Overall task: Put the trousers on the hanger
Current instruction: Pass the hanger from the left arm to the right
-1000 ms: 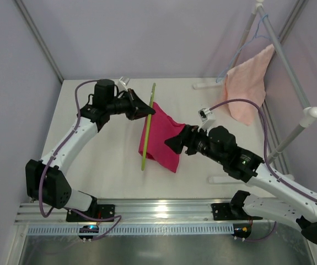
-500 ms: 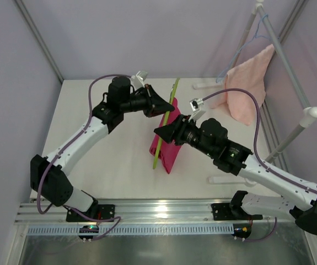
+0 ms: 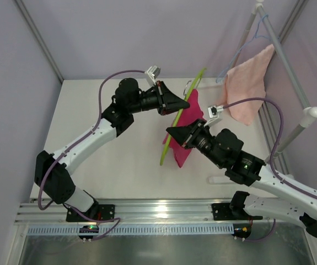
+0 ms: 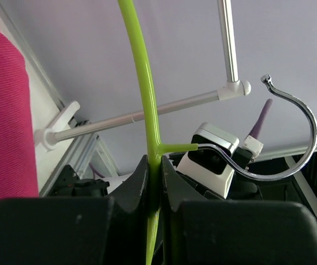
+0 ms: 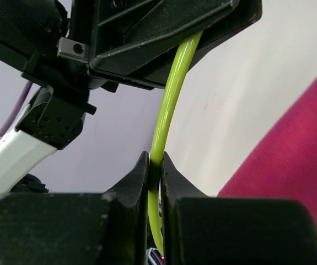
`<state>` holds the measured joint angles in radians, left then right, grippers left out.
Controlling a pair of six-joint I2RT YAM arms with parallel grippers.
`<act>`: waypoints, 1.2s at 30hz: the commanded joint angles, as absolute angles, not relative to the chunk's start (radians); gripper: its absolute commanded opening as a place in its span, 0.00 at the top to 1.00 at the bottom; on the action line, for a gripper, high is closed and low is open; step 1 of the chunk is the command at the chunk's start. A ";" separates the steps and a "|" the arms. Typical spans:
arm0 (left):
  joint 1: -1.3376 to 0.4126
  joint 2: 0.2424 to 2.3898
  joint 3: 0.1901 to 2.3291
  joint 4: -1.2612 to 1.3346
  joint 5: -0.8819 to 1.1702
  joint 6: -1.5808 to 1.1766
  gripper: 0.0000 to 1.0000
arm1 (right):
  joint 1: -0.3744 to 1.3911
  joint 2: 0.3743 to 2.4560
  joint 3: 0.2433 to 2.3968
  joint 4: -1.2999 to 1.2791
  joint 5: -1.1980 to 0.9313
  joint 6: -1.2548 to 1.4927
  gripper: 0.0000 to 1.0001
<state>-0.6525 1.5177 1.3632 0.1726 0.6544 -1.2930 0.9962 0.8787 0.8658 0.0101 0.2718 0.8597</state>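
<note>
Shifted rightward since earlier: thin lime-green plastic hanger (image 3: 164,150), bright magenta fabric trousers (image 3: 194,110) hanging alongside (attachment hidden). We see left gripper (image 4: 154,171), right gripper (image 5: 154,165) both clamped on hanger; right newly closed.

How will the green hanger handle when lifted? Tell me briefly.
The hanger looks thin and probably light. Its bar curves in the right wrist view, so it may flex slightly. With trousers hanging along one side, it could twist in a narrow pinch.
</note>
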 commanded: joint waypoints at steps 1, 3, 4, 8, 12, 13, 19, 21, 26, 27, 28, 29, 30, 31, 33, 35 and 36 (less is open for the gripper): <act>-0.679 1.509 1.422 0.328 0.649 -1.358 1.00 | 1.020 0.802 0.870 0.077 0.344 0.790 0.96; -0.689 1.514 1.416 0.339 0.635 -1.362 1.00 | 1.020 0.770 0.864 0.066 0.347 0.787 0.96; -0.698 1.516 1.410 0.348 0.632 -1.365 1.00 | 1.022 0.759 0.859 0.064 0.345 0.784 0.96; -0.710 1.523 1.384 0.405 0.614 -1.394 0.97 | 1.022 0.703 0.833 0.055 0.351 0.784 0.96; -0.724 1.539 1.381 0.416 0.606 -1.404 0.79 | 1.022 0.657 0.827 0.055 0.370 0.766 0.96; -0.726 1.548 1.384 0.423 0.607 -1.405 0.76 | 1.020 0.650 0.828 0.051 0.380 0.761 0.96; -0.732 1.566 1.387 0.440 0.612 -1.416 0.54 | 1.022 0.591 0.801 0.025 0.413 0.761 0.96; -0.732 1.571 1.382 0.442 0.620 -1.410 0.48 | 1.020 0.574 0.787 0.017 0.425 0.758 0.96; -0.724 1.569 1.358 0.408 0.618 -1.381 0.34 | 1.020 0.534 0.807 -0.037 0.477 0.726 0.96; -0.719 1.566 1.355 0.397 0.615 -1.378 0.27 | 1.020 0.531 0.811 -0.040 0.482 0.718 0.96; -0.704 1.562 1.347 0.396 0.612 -1.379 0.00 | 1.020 0.529 0.816 -0.043 0.485 0.709 0.96; -0.695 1.556 1.341 0.394 0.611 -1.378 0.00 | 1.022 0.535 0.828 -0.051 0.491 0.704 0.96; -0.681 1.537 1.326 0.379 0.611 -1.373 0.00 | 1.022 0.537 0.834 -0.072 0.503 0.701 0.96; -0.667 1.526 1.319 0.367 0.615 -1.364 0.00 | 1.022 0.540 0.839 -0.077 0.506 0.700 0.96; -0.617 1.496 1.307 0.278 0.617 -1.330 0.00 | 1.022 0.538 0.839 -0.072 0.508 0.700 0.96; -0.557 1.442 1.308 0.145 0.591 -1.229 0.00 | 1.022 0.538 0.844 -0.075 0.528 0.706 0.96; -0.537 1.424 1.308 0.076 0.574 -1.188 0.00 | 1.020 0.535 0.847 -0.075 0.540 0.704 0.96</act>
